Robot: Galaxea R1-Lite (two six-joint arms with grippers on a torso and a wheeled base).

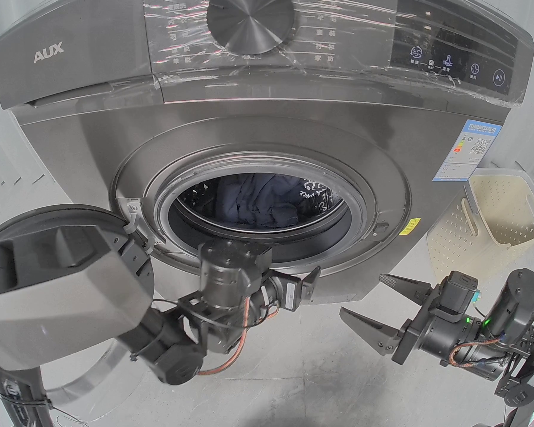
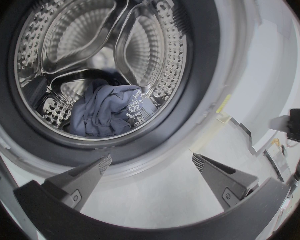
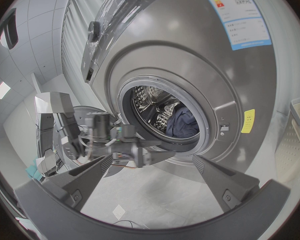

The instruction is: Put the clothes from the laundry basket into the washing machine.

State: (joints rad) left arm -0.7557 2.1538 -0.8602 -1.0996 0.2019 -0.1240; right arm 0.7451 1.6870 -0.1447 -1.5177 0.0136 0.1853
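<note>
The washing machine (image 1: 267,120) stands with its round door swung open to the left. Dark blue clothes (image 1: 261,200) lie bunched in the steel drum, low inside it (image 2: 103,112), also seen past the opening (image 3: 183,124). My left gripper (image 2: 151,158) hangs open and empty just outside the drum's mouth, below its lower rim (image 1: 307,283). My right gripper (image 1: 362,295) is open and empty too, low over the floor to the right of the opening, pointing toward the left gripper (image 3: 163,154). The cream laundry basket (image 1: 492,220) leans by the machine's right side; no clothes show in it.
The open door (image 1: 18,232) stands out at the left, close beside my left arm. Grey floor (image 1: 314,375) spreads in front of the machine. The perforated basket wall (image 3: 296,140) is close to my right arm.
</note>
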